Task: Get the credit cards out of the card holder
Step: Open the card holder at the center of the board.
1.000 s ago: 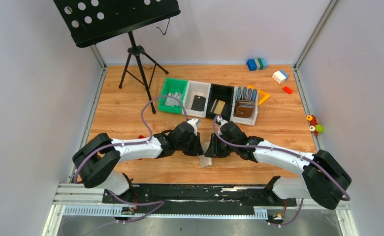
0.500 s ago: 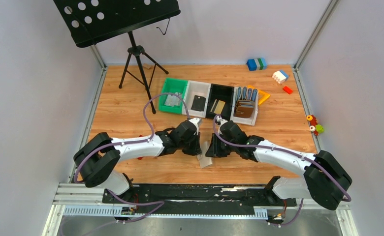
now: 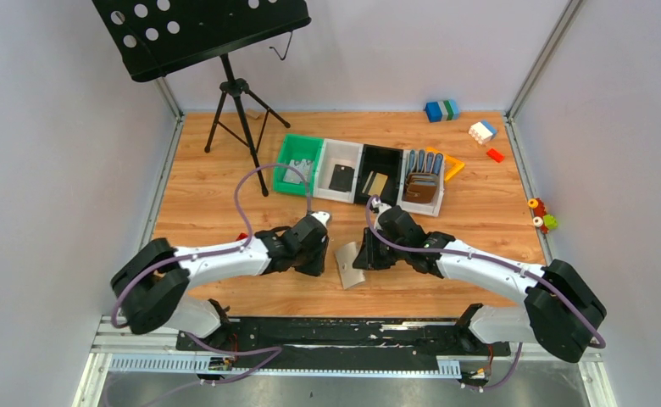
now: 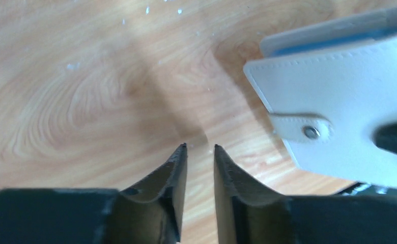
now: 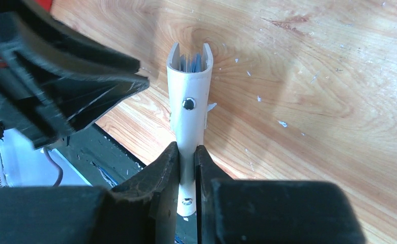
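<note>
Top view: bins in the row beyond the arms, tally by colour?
Green bin: 1
White bins: 2
Black bin: 1
Total: 4

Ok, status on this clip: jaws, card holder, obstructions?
Right gripper: jaws shut on card holder. Left gripper: jaws slightly apart, empty, beside it. Blue credit cards show inside. Nothing blocking.
</note>
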You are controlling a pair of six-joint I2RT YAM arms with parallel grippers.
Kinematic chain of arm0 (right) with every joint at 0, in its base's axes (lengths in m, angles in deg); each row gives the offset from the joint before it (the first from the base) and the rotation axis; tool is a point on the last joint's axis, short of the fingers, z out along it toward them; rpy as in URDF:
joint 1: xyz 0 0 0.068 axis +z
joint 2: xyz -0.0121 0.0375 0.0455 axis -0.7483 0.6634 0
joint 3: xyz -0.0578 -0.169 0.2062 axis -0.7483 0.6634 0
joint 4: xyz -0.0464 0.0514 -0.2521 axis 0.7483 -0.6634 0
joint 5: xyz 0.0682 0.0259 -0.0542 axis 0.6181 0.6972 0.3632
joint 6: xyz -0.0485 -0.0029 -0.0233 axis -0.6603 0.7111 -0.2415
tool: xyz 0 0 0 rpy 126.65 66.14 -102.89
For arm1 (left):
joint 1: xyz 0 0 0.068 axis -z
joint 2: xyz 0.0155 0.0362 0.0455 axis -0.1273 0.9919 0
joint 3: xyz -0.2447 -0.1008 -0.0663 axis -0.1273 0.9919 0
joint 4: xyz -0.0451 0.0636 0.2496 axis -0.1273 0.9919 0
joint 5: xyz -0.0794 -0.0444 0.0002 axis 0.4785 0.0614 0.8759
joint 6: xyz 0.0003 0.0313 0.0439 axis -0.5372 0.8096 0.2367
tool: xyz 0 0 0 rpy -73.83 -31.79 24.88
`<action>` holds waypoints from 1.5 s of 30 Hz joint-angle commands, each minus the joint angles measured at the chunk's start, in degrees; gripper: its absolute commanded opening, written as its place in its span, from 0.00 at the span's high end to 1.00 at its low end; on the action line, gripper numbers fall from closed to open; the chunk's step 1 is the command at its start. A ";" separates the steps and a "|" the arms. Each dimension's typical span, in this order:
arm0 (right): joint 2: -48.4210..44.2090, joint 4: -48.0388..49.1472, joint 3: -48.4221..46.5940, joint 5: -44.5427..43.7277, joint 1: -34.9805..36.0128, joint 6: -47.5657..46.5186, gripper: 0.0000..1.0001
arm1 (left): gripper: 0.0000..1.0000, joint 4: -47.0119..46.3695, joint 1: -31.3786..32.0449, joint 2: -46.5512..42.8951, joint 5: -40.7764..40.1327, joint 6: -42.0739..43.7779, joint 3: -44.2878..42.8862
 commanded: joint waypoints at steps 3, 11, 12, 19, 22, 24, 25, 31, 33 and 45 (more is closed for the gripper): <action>-0.15 4.06 -1.80 1.10 0.32 -0.17 1.00 | 0.47 -10.15 -0.03 -11.82 7.44 -3.26 4.53; 0.38 5.44 -1.91 2.72 0.62 0.41 1.00 | 0.39 -18.26 0.05 -6.27 13.46 -7.33 4.26; 0.35 5.51 -1.82 2.81 0.71 0.53 1.00 | 0.38 -17.58 0.05 -5.13 12.79 -7.08 3.88; -0.39 5.21 -1.10 2.33 0.89 0.79 1.00 | 0.63 -11.42 0.04 1.27 6.97 -5.27 1.31; -0.66 4.83 -1.03 2.05 0.85 0.56 1.00 | 0.77 -9.21 0.05 2.67 4.92 -4.70 0.71; -0.71 4.57 -0.93 2.04 0.97 0.45 1.00 | 0.82 -9.59 -0.01 2.84 3.37 -4.64 0.86; -0.60 4.43 -0.86 1.89 0.89 0.38 1.00 | 0.86 -9.96 0.05 2.79 3.26 -4.57 0.97; -0.18 4.35 -0.02 1.74 0.94 0.56 1.00 | 0.98 -12.99 0.05 0.37 0.99 -3.27 2.58; 0.01 4.48 0.12 1.93 0.91 0.69 1.00 | 1.00 -12.95 0.05 -0.82 -1.48 -2.74 3.11; -0.31 2.56 0.61 1.14 0.87 0.35 1.00 | 1.00 -13.32 -5.40 -6.95 -0.86 -2.60 7.25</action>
